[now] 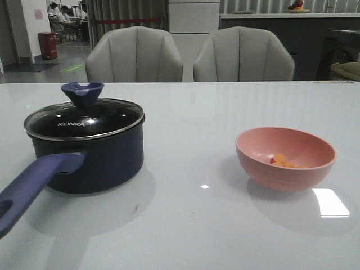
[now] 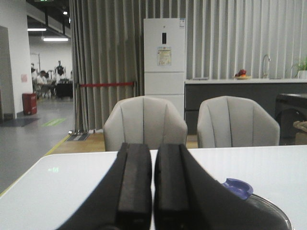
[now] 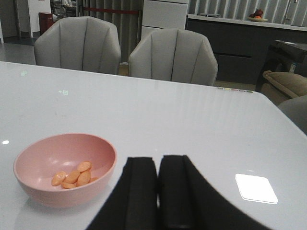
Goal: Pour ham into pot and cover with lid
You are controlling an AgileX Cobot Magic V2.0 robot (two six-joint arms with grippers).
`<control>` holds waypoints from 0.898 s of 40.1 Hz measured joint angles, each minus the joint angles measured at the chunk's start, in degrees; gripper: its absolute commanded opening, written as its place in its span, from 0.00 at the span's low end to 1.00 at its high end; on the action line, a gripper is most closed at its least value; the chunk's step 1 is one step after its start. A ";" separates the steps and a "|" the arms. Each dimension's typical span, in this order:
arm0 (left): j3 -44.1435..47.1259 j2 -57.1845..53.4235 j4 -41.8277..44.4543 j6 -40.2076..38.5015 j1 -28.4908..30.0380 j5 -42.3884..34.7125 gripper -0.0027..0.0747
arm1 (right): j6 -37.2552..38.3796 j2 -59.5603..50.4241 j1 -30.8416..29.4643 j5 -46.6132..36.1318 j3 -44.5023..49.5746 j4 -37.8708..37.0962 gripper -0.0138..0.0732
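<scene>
Since the ham (image 1: 283, 161) sits in the pink bowl (image 1: 264, 163) and the lid (image 1: 84, 119) covers the pot (image 1: 112, 160), you have everything left, both arms' fingers (image 2: 135, 184) nearly shut on nothing.

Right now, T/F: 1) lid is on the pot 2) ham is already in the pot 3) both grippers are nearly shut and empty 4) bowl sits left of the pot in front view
1) The lid sits on the pot: true.
2) False. The ham lies in the pink bowl.
3) Left gripper and right gripper nearly shut, holding nothing: true.
4) False. The bowl stands right of the pot.
</scene>
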 measured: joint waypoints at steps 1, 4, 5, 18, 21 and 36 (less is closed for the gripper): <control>-2.52 0.69 0.00 0.00 0.00 2.41 0.19 | 0.00 0.00 0.00 0.00 0.00 0.00 0.34; -7.26 3.29 0.00 0.00 0.00 9.00 0.19 | 0.00 0.00 0.00 0.00 0.00 0.00 0.34; -8.93 4.35 -0.14 0.00 0.00 10.74 0.19 | 0.00 0.00 0.00 0.00 0.00 0.00 0.34; -14.09 11.00 -4.78 0.00 0.00 24.51 0.19 | 0.00 0.00 0.00 0.00 0.00 0.00 0.34; -13.97 11.01 -4.39 0.00 0.00 24.51 0.20 | 0.00 0.00 0.00 0.00 0.00 0.00 0.34; -13.89 11.14 -0.16 0.00 0.00 25.13 0.63 | 0.00 0.00 0.00 0.00 0.00 0.00 0.34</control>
